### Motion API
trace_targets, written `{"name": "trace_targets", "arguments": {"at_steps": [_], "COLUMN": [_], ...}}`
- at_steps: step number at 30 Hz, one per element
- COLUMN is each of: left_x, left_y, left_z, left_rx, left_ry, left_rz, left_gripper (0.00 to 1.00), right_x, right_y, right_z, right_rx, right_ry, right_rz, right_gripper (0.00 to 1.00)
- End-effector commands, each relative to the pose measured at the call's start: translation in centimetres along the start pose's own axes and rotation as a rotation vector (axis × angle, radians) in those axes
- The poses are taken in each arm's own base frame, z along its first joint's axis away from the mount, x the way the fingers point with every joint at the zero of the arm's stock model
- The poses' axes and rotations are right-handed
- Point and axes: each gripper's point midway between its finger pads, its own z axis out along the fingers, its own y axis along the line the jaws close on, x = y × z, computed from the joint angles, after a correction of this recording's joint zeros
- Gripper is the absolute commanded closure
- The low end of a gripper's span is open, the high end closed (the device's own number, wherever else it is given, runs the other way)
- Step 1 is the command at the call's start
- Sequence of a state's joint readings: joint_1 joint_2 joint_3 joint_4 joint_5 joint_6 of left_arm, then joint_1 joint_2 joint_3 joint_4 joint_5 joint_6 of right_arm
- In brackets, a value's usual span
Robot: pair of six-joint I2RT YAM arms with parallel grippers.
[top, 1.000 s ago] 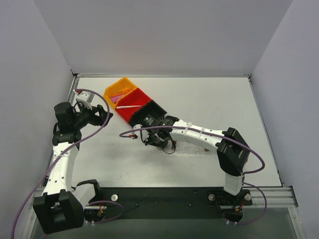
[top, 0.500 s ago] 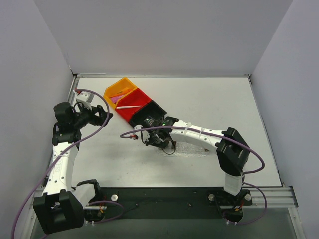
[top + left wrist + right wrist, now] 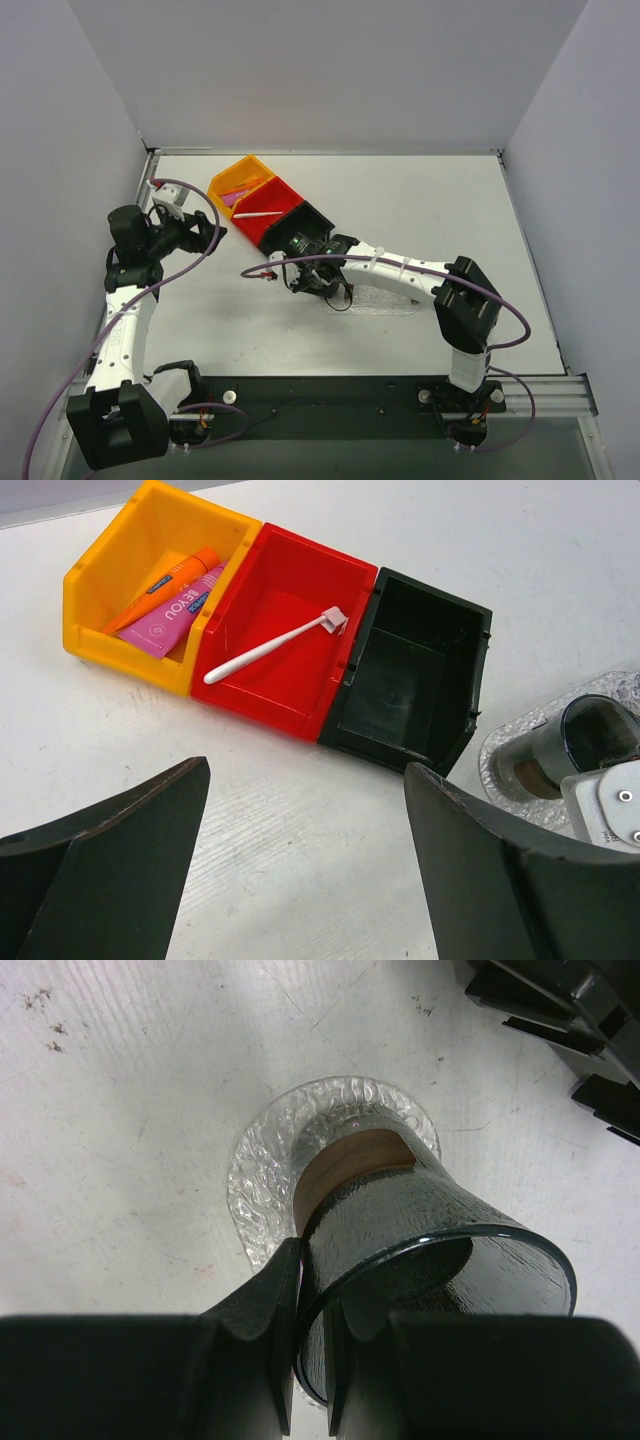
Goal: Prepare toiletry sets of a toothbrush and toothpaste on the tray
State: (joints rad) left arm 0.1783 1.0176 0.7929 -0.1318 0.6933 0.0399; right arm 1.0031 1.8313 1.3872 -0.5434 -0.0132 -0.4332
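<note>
The white toothbrush (image 3: 270, 648) lies in the red bin (image 3: 300, 705). Two toothpaste tubes, one orange (image 3: 165, 585) and one pink (image 3: 180, 615), lie in the orange bin (image 3: 105, 575). The clear bumpy tray (image 3: 262, 1175) rests on the table in front of the bins. A dark see-through cup (image 3: 400, 1220) with a brown base stands on the tray's end. My right gripper (image 3: 312, 1260) is shut on the cup's rim, one finger inside and one outside. My left gripper (image 3: 307, 770) hangs open over bare table left of the bins, holding nothing.
A black bin (image 3: 470, 680) sits empty beside the red one, close to the tray (image 3: 500, 755) and the right wrist. In the top view the three bins (image 3: 262, 200) run diagonally at the table's back left. Grey walls enclose the table on three sides.
My right gripper has edged slightly to the right with the cup still in its grip. The left arm has stayed put.
</note>
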Motion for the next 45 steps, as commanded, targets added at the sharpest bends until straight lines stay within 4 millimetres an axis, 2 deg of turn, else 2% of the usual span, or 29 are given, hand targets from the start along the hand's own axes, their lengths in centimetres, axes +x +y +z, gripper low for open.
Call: {"name": "trace_targets", "arguments": {"at_steps": [1, 19, 30, 45], "left_x": [-1.1, -1.2, -1.4, -1.2], "left_y": [-0.3, -0.3, -0.3, -0.4], "left_z": [-0.3, -0.3, -0.2, -0.2], "left_rx": [0.021, 0.021, 0.024, 0.024], "left_ry": [-0.032, -0.032, -0.035, -0.034], "left_rz": [0.034, 0.031, 0.029, 0.029], "left_gripper": [0.11, 0.11, 0.11, 0.11], "right_x": [-0.1, 0.3, 0.0, 0.7], "right_y": [-0.2, -0.2, 0.9, 0.7], "right_z": [-1.2, -1.9, -2.4, -1.9], "right_rx": [0.027, 0.03, -0.017, 0.0], "right_ry": [-0.012, -0.019, -0.042, -0.009], "right_rz": [-0.016, -0.02, -0.029, -0.042], "right_gripper": [1.0, 1.0, 1.0, 1.0]}}
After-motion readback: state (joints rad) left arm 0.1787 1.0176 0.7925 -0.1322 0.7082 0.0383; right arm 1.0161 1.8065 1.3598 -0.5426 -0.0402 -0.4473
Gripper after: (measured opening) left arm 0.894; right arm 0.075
